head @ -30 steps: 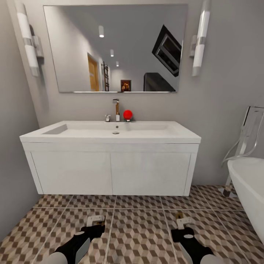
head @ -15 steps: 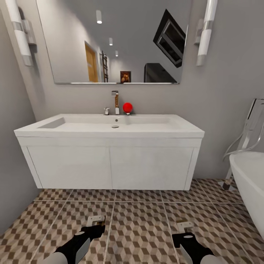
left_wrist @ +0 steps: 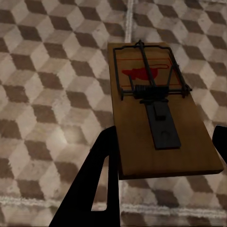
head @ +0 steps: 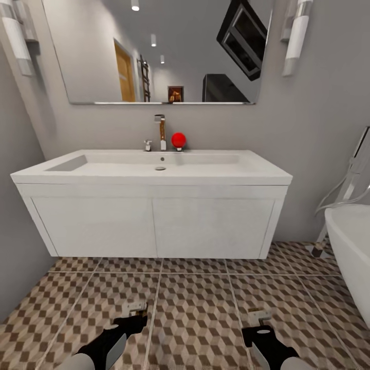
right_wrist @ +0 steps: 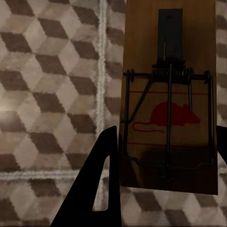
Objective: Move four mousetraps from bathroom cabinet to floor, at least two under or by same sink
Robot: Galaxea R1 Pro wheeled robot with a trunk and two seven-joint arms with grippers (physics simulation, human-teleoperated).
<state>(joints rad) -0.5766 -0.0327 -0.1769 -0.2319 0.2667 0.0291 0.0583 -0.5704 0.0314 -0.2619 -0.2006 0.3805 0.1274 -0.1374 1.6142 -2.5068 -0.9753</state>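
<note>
A: Status of the two grippers is requested.

B: The left gripper point(head: 134, 309) is seen in the head view low above the bathroom floor point(head: 195, 308), with a pale end piece at its tip. In the left wrist view a mousetrap point(left_wrist: 158, 111) is held between the dark fingers point(left_wrist: 101, 165), which are closed against the long edges of the board. The wooden board is shown flat, with its dark spring bar and a red printed mark facing the camera.

A: And the right side?

B: The right gripper point(head: 258, 316) is likewise seen low over the tiles in the head view. In the right wrist view a second mousetrap point(right_wrist: 170, 94) is clamped between that gripper's fingers point(right_wrist: 101, 170). A red mouse print and a dark wire frame are visible on its upper face. Whether either board touches the tiles cannot be told.

A: Location relative to the fixture is required.

B: The bathroom sink point(head: 154, 216) is mounted on the grey wall straight ahead, with cube-patterned tiles showing beneath its lower edge. Both grippers are positioned in front of it, apart from its door panels. A tap point(head: 161, 131) and a red ball point(head: 178, 139) are seen at the back of the basin, a mirror point(head: 154, 51) above, and a white bathtub point(head: 352, 257) at the right edge.
</note>
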